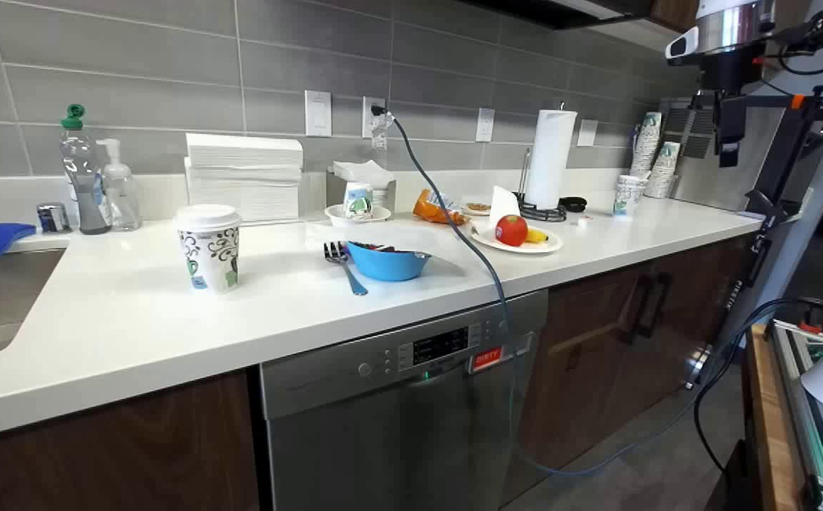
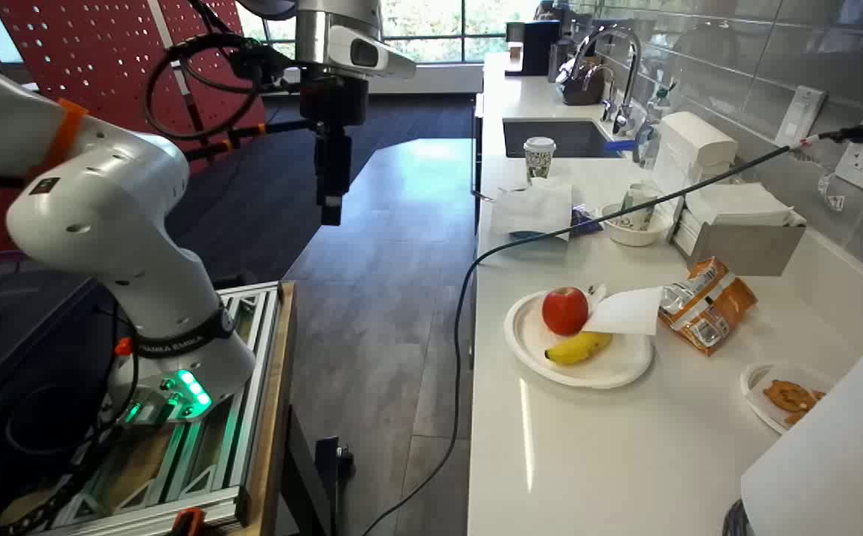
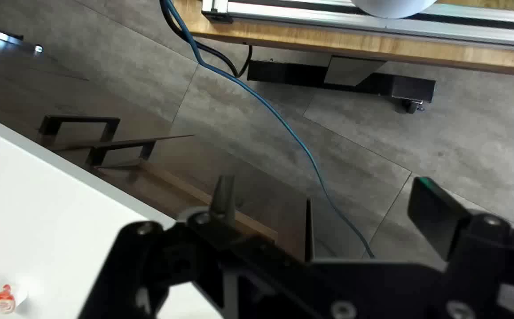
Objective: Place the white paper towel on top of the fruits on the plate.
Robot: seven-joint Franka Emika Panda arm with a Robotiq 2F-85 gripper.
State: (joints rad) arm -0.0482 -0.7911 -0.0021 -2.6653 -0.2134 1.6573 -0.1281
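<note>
The white paper towel roll point(image 1: 552, 160) stands upright on a black wire holder at the back; its side also shows in an exterior view point(image 2: 833, 454). The round pale plate point(image 2: 524, 356) point(image 1: 552, 245) lies on the counter. On it are a red apple point(image 2: 565, 311) point(image 1: 511, 231) and a yellow banana point(image 2: 578, 348) point(image 1: 536, 235). A folded white paper sheet point(image 2: 625, 310) point(image 1: 503, 204) stands beside the fruits on the plate. My gripper point(image 3: 327, 208) is open and empty, high over the floor; it also shows in both exterior views point(image 1: 729, 145) point(image 2: 332, 208). Plate and fruits are out of the wrist view.
A dark cable point(image 2: 491, 253) hangs across the counter edge. An orange snack bag point(image 2: 710, 305), a small cookie plate point(image 2: 757, 406), a blue bowl point(image 1: 386, 262), a fork point(image 1: 347, 268) and a lidded patterned cup point(image 1: 209, 248) stand on the counter. White sheeting point(image 2: 532, 208) lies by the bowl.
</note>
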